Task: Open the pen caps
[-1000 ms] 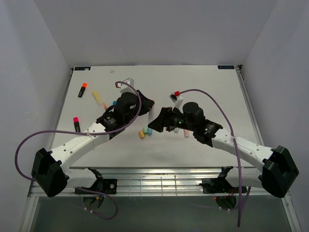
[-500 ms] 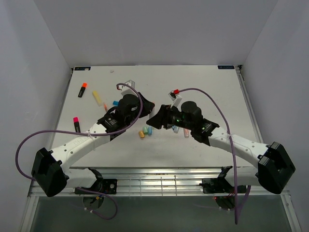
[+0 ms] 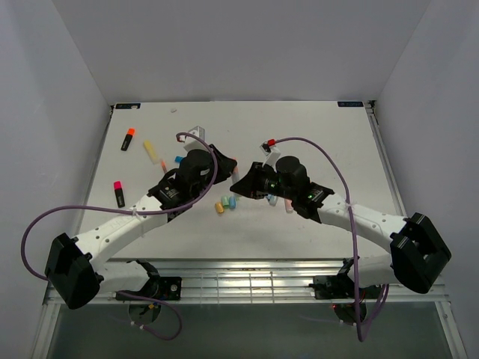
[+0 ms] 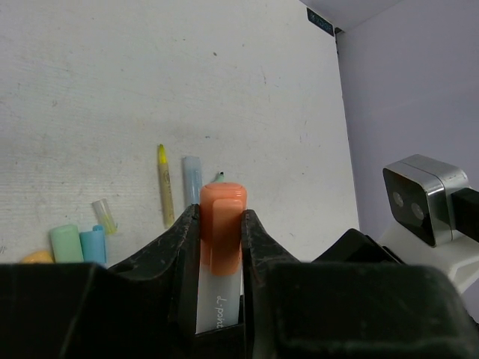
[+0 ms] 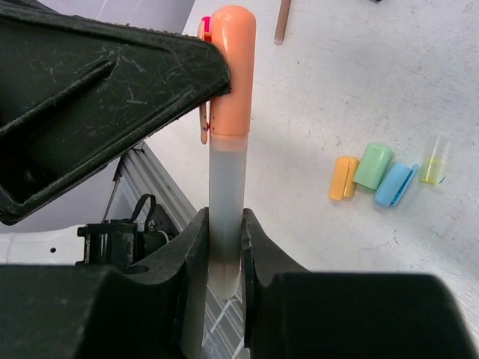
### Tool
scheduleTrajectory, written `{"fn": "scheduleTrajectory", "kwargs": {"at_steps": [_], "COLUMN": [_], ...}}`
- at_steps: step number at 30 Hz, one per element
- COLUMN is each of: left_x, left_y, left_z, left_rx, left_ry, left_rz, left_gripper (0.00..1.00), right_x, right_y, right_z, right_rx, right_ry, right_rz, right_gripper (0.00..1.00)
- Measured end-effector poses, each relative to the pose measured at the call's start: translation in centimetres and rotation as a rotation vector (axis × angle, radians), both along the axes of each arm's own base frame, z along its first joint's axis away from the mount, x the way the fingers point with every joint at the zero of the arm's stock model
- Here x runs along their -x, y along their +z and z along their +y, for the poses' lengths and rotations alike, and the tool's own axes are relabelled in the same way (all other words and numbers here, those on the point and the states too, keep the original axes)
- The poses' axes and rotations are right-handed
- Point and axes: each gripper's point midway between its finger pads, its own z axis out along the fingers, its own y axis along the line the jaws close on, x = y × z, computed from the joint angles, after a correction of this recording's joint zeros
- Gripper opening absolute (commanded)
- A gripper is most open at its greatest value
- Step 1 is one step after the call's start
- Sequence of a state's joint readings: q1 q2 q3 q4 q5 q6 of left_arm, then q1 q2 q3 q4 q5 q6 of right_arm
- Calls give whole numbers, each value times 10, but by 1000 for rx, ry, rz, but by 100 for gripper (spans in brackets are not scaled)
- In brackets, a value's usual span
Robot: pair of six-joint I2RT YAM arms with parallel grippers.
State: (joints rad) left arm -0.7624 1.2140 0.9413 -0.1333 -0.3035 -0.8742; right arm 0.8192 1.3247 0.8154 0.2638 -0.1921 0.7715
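L gripper (image 4: 221, 228) pinched the orange cap (image 4: 222, 202) btw its jaws, cap tip poking just past them. R gripper (image 5: 224, 243) clamped the same pen (image 5: 226, 176) by its frosted body, above the table (image 5: 359, 90). Cap sat on the pen. Loose caps (image 5: 373, 165) lay below.

Table centre is obstructed: the left gripper (image 4: 221, 224) and the right gripper (image 5: 223, 238) meet tip to tip, the left clamped on a salmon-orange cap (image 5: 230, 67) and the right on its translucent pen body (image 5: 224, 179).

Just near of them lie three loose stubby plastic caps, orange (image 3: 219, 207), green (image 3: 225, 202) and blue (image 3: 232, 202), side by side.

A purple cable (image 3: 337, 161) arches over each arm.

At far left lie a black highlighter with an orange cap (image 3: 129, 138) and a thin yellow pen (image 3: 152, 152).

Passage is open over the white table (image 3: 337, 127) along its far strip and right side.
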Motion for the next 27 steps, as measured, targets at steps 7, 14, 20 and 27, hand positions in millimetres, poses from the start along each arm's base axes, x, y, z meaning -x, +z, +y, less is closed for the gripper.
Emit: {"fn": "scheduleTrajectory", "kwargs": {"at_steps": [7, 14, 20, 27], "left_x": [4, 5, 5, 4], "left_y": [-8, -17, -17, -19], "left_z": [-3, -8, -8, -4], "left_rx": [-17, -34, -43, -78], "left_ry": [-28, -52, -52, -40], "left_rz": [10, 29, 24, 17], "left_gripper": [53, 55, 54, 60], "right_x": [0, -2, -2, -1], "right_y": [0, 9, 9, 8], "right_z": [0, 3, 3, 2], "right_rx": [5, -6, -3, 4], "right_ry": [7, 13, 15, 23], "right_rz": [-11, -33, -38, -42], "right_gripper": [8, 8, 8, 8]}}
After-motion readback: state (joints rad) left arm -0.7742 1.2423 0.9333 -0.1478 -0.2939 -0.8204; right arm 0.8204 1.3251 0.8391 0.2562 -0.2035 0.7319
